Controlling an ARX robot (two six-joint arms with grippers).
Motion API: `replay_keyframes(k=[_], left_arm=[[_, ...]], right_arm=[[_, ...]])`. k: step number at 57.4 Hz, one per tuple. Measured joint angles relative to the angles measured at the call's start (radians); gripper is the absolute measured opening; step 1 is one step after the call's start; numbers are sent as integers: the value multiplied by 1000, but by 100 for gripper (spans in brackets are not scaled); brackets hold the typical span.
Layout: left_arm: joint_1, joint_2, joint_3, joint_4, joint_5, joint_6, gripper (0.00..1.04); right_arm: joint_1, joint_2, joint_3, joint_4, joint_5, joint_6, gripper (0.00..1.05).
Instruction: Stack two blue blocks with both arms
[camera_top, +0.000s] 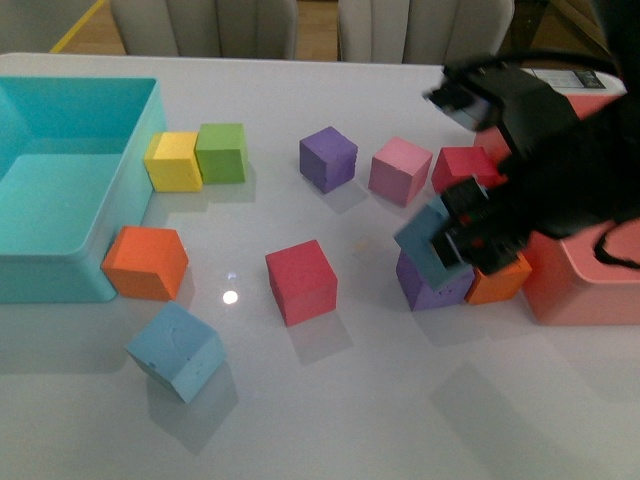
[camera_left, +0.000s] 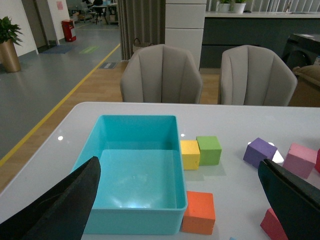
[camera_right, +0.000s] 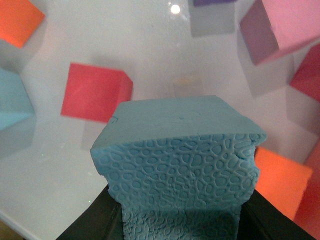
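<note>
At far left, a teal bin (camera_top: 60, 190) is sitting on the white surface (camera_top: 330, 420). The left claw (camera_left: 178, 167), showing only in its own wrist view, is facing that bin with its fingers (camera_left: 75, 195) spread wide, holding nothing. The free blue block (camera_top: 177, 351) is lying askew on the surface, just in front of an orange cube (camera_top: 146, 263). Further right, past a red cube (camera_top: 301, 281), the right claw (camera_top: 455, 238) is clamping the held blue block (camera_top: 425, 240), which is hanging tilted over a purple cube (camera_top: 428, 288); whether the two are touching cannot be told.
</note>
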Motion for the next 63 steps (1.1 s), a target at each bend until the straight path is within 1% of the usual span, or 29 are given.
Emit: replay_keyframes(k=[8, 20, 28, 37, 63], left_arm=[[0, 0, 0, 0, 0, 0, 96], [0, 0, 0, 0, 0, 0, 96], [0, 0, 0, 0, 0, 0, 96], [0, 0, 0, 0, 0, 0, 96], [0, 0, 0, 0, 0, 0, 96]], right_arm=[[35, 163, 233, -73, 12, 33, 40], [71, 438, 629, -239, 72, 55, 40], [84, 552, 785, -318, 98, 66, 40], [95, 622, 845, -346, 105, 68, 40], [99, 713, 865, -338, 105, 119, 40]])
